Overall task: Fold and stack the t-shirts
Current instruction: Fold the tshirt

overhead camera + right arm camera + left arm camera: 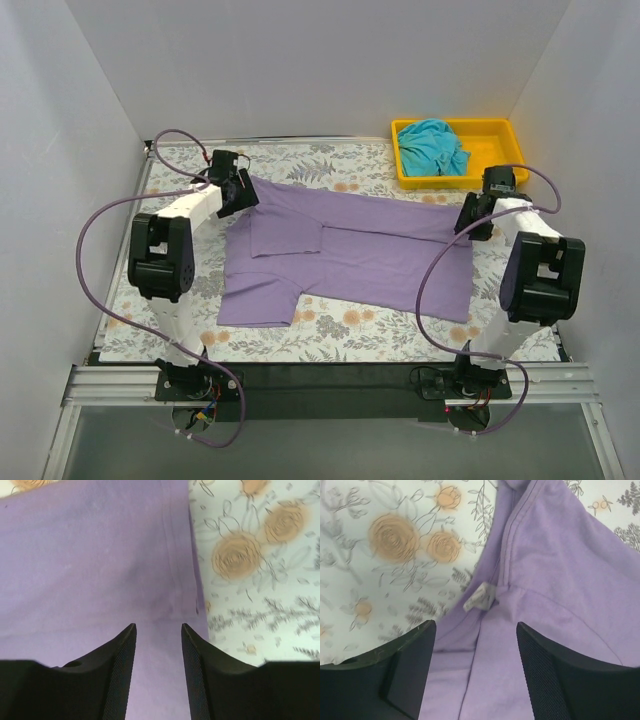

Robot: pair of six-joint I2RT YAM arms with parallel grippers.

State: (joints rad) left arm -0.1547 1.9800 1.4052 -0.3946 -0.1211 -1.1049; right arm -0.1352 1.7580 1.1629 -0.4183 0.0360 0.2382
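Note:
The lavender-purple t-shirt [360, 255] lies spread across the floral table, with its far side folded over and one sleeve sticking out at the front left. My left gripper [240, 190] is at the shirt's far left corner. In the left wrist view it [475, 625] is partly open over the purple cloth [560, 570], near a white label [480, 596]. My right gripper [470, 220] is at the shirt's far right corner. In the right wrist view it [159, 626] is open over the hem [90, 555]. The teal t-shirt [433, 146] lies crumpled in the tray.
The yellow plastic tray [500, 126] stands at the far right corner of the table. A floral cloth [330, 335] covers the table. White walls close in the left, right and back. The purple arm cables loop beside both arms.

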